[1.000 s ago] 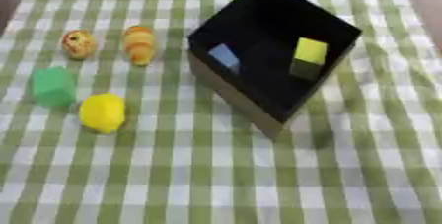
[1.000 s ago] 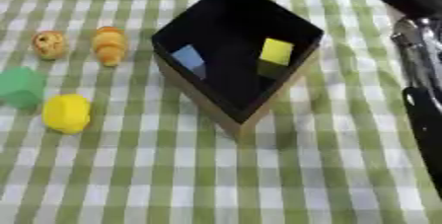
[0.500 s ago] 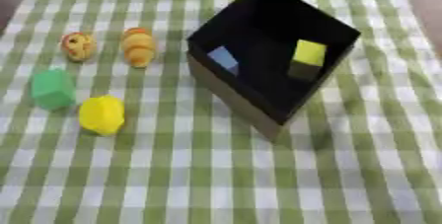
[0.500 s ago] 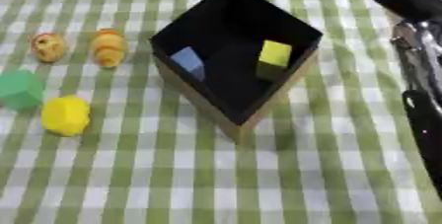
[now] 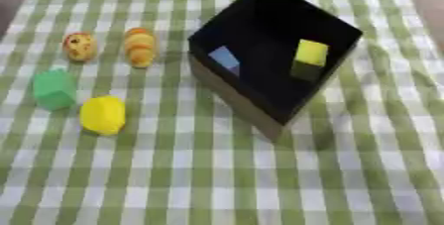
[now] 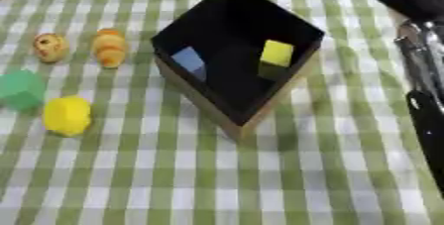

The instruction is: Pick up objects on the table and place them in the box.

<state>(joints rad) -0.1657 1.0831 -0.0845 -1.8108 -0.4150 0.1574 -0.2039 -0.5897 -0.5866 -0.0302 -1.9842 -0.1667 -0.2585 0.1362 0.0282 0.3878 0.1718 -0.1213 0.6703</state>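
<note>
The black box (image 5: pixel 260 35) holds a blue block (image 5: pixel 225 59) and a yellow block (image 5: pixel 311 52), four objects lie left of it on the surface (image 5: pixel 217 179), and the right arm's (image 6: pixel 420 70) hand can be seen at the right edge.

light: bright, even | shadows: soft, short (deepest inside the box (image 5: pixel 260 115)) | focus: blurred throughout

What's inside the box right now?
Inside the box lie two blocks: a blue one by the left wall and a yellow one to the right. The near walls hide part of the floor, so more could lie there.
</note>
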